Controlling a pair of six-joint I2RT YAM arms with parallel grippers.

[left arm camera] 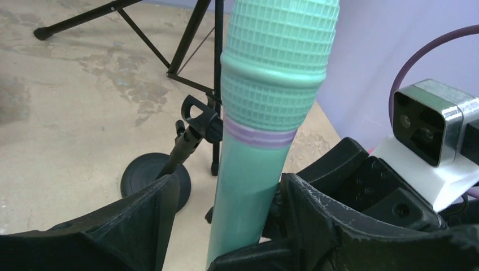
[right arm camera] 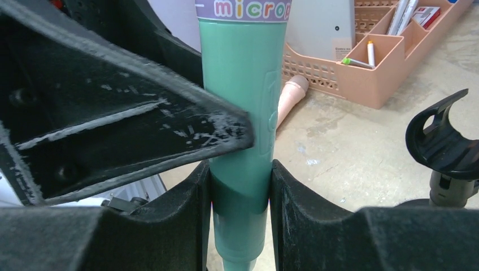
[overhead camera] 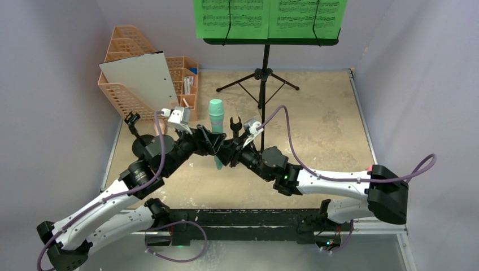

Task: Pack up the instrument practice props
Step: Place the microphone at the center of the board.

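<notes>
Right gripper (right arm camera: 240, 195): clamped on the mint microphone (right arm camera: 240, 113), both pads pressed to the lower handle, mic upright. Left gripper (left arm camera: 229, 192): jaws apart on either side of the same handle, higher up, with a gap showing on one side, so not gripping. The two grippers meet near the middle of the table (overhead camera: 316, 130), slightly toward its near edge. The right arm's wrist camera (left arm camera: 429, 121) sits just beside the mic.

Surface: tan, mottled, with worn pale patches and a metal rim. The walls are pale lilac-grey on three sides. The arm bases are on a black rail at the near edge, with purple cables along both arms.

Small black holders: one (overhead camera: 235, 124) is just behind the grippers, and the other (overhead camera: 133, 120) is near the left edge. Both clips are empty.

The pink microphone (right arm camera: 291, 99) lies flat on the table, just beside the foot of the orange organizer (overhead camera: 121, 90) (only one end shows).

The organizer is at the far left corner, with pens and a small box in its compartments. A grey-white board (overhead camera: 141, 79) leans on it.

The music stand (overhead camera: 263, 79) has its tripod legs at the middle of the far edge. Its black desk carries two green pages, left (overhead camera: 230, 17) and right (overhead camera: 308, 17).

Writing: the purple band on the mint mic reads "microp", cut off by the frame. The pages show printed staves with notes too small to read. A small label on the board is unreadable.
</notes>
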